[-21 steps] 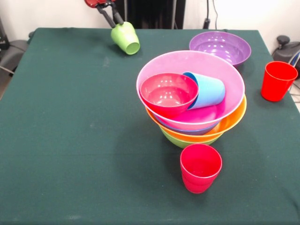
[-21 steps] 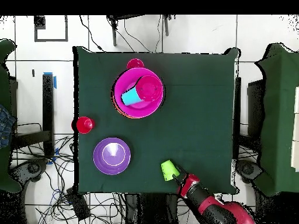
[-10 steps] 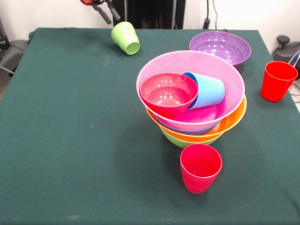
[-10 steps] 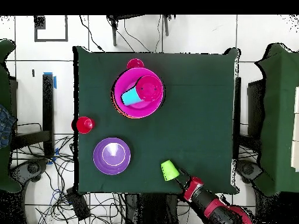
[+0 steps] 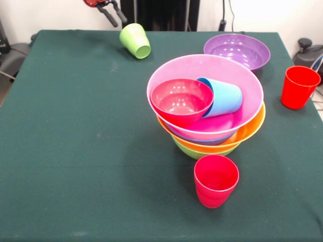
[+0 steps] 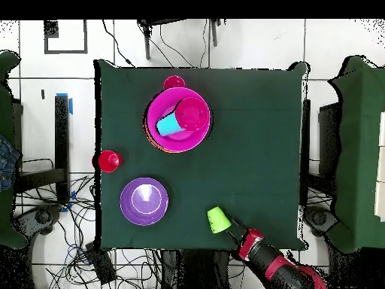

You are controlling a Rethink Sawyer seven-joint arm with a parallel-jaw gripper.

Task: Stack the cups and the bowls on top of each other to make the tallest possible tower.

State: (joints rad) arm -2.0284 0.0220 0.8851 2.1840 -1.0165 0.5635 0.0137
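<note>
Progress of the stacking task. The tower (image 5: 207, 113) stands near the middle of the desk (image 5: 75, 151): nested bowls whose lime green, orange and blue rims show beneath the widest, the pink bowl (image 5: 237, 83), which sits on top. Inside the pink bowl rest the small red bowl (image 5: 181, 101), upright, and the sky blue cup (image 5: 222, 98), lying on its side and touching the red bowl. Four pieces remain off the tower: the purple bowl (image 5: 237, 50) near the desk's far edge, a red cup (image 5: 299, 86) upright at the right edge, a second red cup (image 5: 216, 180) upright just before the tower's base, and the lime green cup (image 5: 135, 41) tipped on its side near the far edge. The gripper (image 5: 112, 11) hangs just beside the green cup, apart from it, its jaws released and empty. In judgement, the task is roughly half done: the bowl base is built, but the purple bowl and all four cups still need placing, and the fallen blue cup adds no height as it lies.
</note>
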